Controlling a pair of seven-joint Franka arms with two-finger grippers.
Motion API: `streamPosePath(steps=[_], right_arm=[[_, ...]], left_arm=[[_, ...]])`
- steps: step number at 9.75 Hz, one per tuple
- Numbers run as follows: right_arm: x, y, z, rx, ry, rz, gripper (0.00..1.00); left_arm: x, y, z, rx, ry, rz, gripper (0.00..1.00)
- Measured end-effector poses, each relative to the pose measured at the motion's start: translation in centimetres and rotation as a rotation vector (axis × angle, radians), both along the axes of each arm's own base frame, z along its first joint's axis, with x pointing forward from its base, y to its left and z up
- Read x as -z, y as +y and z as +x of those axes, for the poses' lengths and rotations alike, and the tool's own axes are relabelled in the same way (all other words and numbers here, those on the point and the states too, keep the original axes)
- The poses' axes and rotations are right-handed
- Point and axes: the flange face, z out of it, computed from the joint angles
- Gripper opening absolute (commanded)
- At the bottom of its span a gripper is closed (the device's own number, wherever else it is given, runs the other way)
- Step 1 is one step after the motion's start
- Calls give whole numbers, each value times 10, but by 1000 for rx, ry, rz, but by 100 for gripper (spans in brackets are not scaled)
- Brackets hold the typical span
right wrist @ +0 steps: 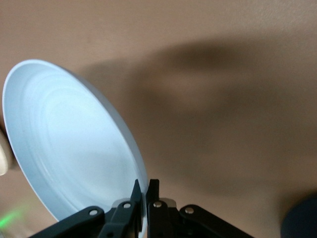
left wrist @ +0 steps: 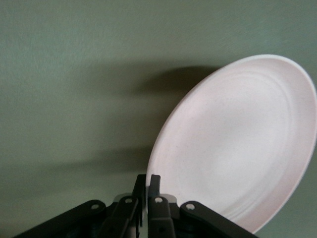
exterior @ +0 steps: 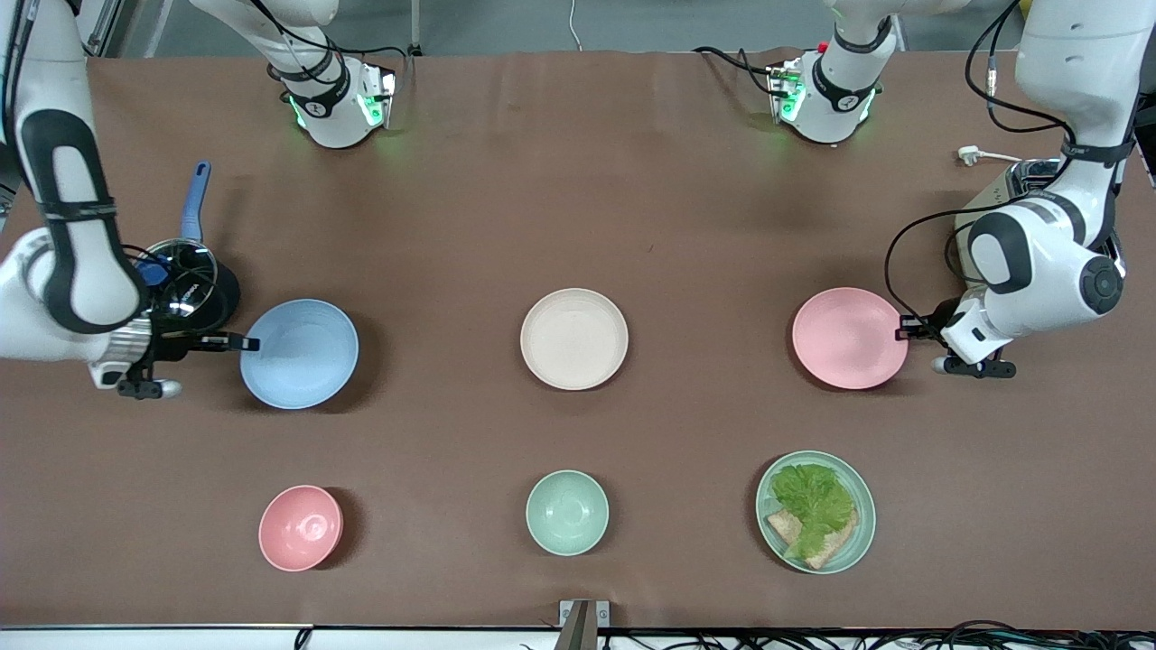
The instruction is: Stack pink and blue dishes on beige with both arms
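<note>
At middle of brown surface [exterior: 578,181]: matte cream-beige shallow round plate [exterior: 574,338], bare. Toward right arm's end: right end effector [exterior: 242,343] clamped on rim of matte pastel blue shallow round plate [exterior: 300,353]. Toward left arm's end: left end effector [exterior: 906,327] clamped on rim of matte pastel pink shallow round plate [exterior: 850,338].

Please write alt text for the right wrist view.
The right gripper is shut on the rim of a matte pastel blue round plate, which is tilted above the brown table.
</note>
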Motion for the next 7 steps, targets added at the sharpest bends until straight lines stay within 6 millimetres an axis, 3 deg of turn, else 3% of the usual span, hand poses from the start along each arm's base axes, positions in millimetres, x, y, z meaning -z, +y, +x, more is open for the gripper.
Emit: streamPosePath(steps=[1,3,5,7], right_arm=[[-30,4,10,9,33,-9,1],[-75,25,26,40,87,-28,1],[-87,65,35,91,138,-66,1],[-93,117,40,115,176,-87,1]], left_arm=[[-25,-21,7,35,-26,-20,1],[-65,-101,14,69,-59,-58,1],[-83,-206,14,9,-41,-90,1],[-117,-286,12,-63,-49,-133,2]])
